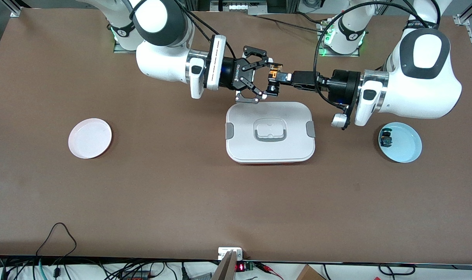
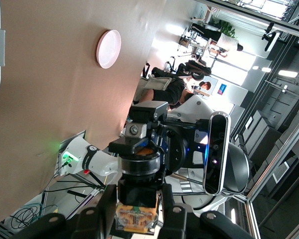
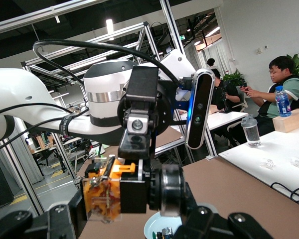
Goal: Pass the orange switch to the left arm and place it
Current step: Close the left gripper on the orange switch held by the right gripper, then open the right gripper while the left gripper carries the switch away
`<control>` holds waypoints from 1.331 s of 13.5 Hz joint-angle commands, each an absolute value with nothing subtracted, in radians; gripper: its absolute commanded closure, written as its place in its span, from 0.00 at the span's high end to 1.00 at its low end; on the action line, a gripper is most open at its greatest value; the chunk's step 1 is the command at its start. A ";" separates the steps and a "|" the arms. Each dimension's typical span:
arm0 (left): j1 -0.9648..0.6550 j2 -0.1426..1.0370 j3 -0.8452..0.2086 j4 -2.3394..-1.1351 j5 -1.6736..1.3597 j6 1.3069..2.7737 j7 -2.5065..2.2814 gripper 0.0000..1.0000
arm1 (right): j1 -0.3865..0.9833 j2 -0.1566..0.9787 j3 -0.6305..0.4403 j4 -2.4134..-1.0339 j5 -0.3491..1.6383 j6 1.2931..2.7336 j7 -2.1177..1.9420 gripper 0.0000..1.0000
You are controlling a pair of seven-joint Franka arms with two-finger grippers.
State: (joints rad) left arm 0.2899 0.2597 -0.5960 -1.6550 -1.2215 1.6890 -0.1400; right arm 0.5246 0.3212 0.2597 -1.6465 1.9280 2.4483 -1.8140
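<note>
The orange switch [image 1: 274,74] hangs in the air between my two grippers, over the table just past the box's [image 1: 243,128] edge on the arms' side. My right gripper [image 1: 267,77] is shut on it lengthwise, one finger on the orange body [image 3: 102,196] and the other on the round black knob. My left gripper [image 1: 279,77] is shut across the switch's black middle part, with a finger pressed against each side. The white box lies flat on the table, nearer to the front camera than the grippers and below them.
A pale blue plate [image 1: 407,149] holding a small blue-and-black component [image 1: 386,139] sits toward the left arm's end. A pink plate [image 1: 90,138] lies toward the right arm's end. Cables run along the table edge nearest to the front camera.
</note>
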 commanded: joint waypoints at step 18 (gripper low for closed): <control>0.451 0.299 -0.591 -1.664 -1.147 1.534 0.001 0.04 | 0.525 0.295 0.262 -1.672 2.008 2.479 -1.867 1.00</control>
